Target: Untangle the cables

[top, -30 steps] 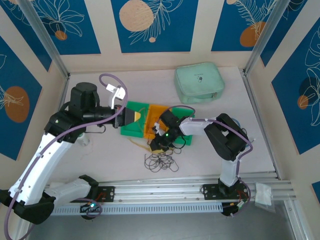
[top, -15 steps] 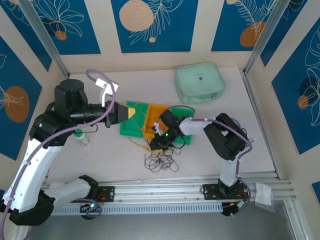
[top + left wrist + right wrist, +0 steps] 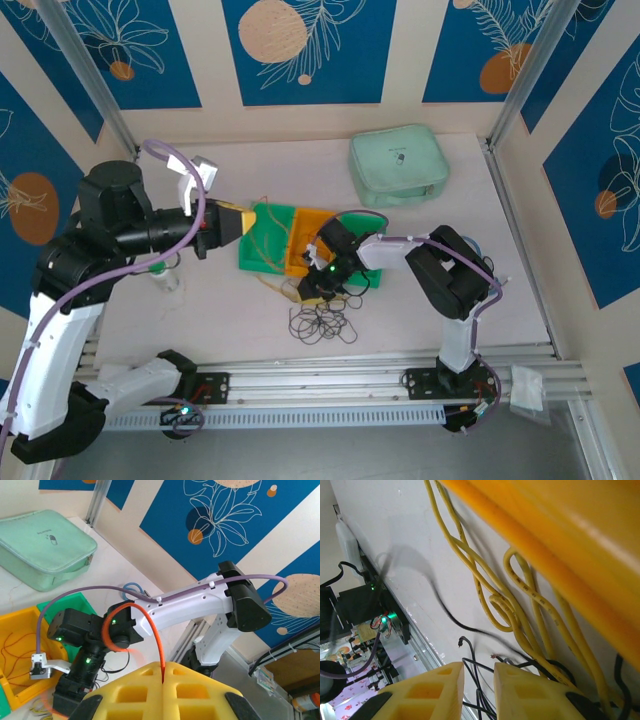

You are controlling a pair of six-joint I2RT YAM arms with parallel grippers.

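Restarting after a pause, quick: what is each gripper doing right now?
Left gripper: closed on an orange cable.
Right gripper: fingers narrowly apart, black cables between them; grip cannot be told.

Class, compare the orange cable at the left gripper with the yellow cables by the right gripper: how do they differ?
The orange cable arcs through the air, pinched in the shut left gripper; the yellow cables lie looped on the table. Orange shows one strand; yellow, several. Both are thin.
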